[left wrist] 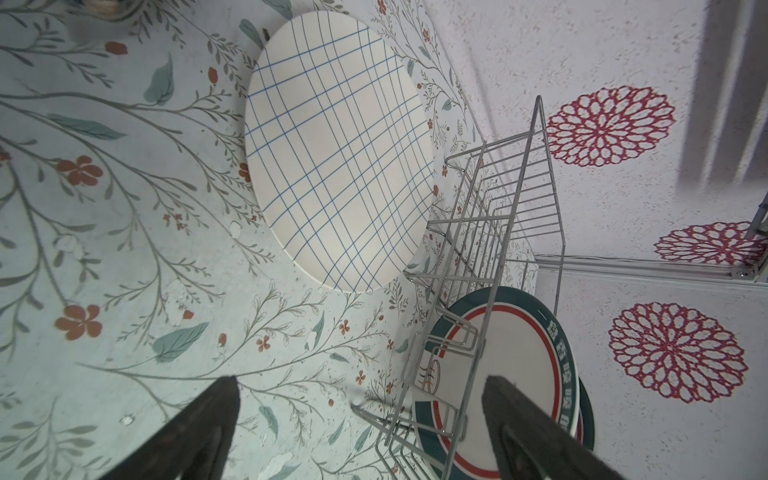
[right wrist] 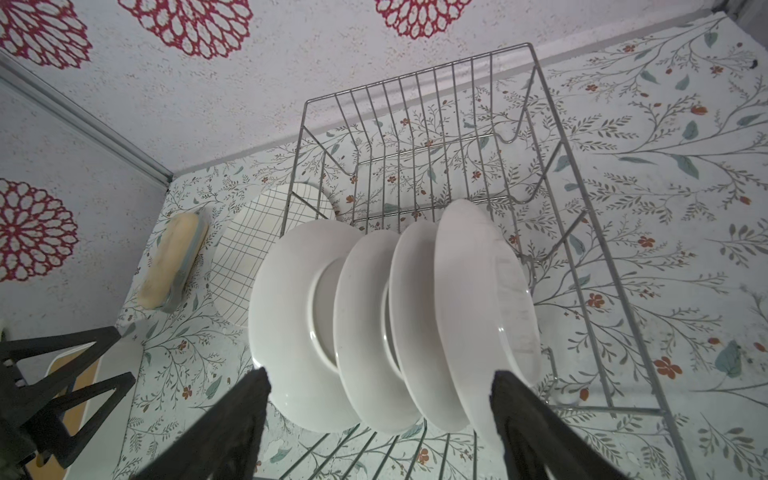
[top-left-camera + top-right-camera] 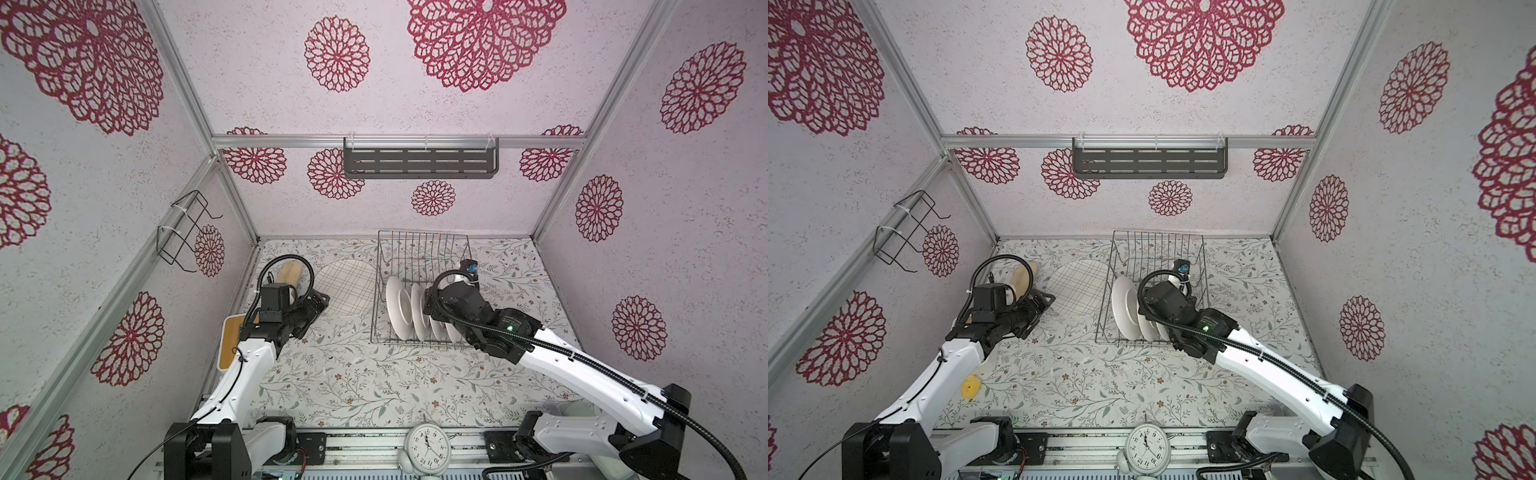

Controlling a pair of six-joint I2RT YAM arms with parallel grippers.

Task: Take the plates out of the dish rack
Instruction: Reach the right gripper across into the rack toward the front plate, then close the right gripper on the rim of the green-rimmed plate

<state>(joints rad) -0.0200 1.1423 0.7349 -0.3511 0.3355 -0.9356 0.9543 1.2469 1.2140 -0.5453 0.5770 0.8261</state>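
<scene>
**A:** Stage of the unloading?
**B:** Early, to judge by the layout: one plate out, four to go.

**A:** Position of the one out?
**B:** The grid-lined plate [image 3: 345, 291], face up and flat on the bench [image 3: 353, 386], just beside the dish rack [image 3: 419, 245] on the left arm's side. Touching the wire or not: impossible to tell.

**A:** And the four to go?
**B:** The remaining plates [image 3: 397, 305], on edge between the tines in the rack's near half. Closely packed and slightly leaning, white backs toward the right arm, teal-rimmed faces toward the left.

**A:** State of the left gripper [image 1: 361, 382]?
**B:** Jaws spread wide with nothing between them, outside the rack near the grid-lined plate.

**A:** And the right gripper [image 2: 382, 374]?
**B:** Likewise spread and grasping nothing, over the rack's near end, reaching toward the upper edges of the row.

**A:** Likely next requirement?
**B:** Presumably a pinch on a single rim, then a lift clear of the tines.
</scene>
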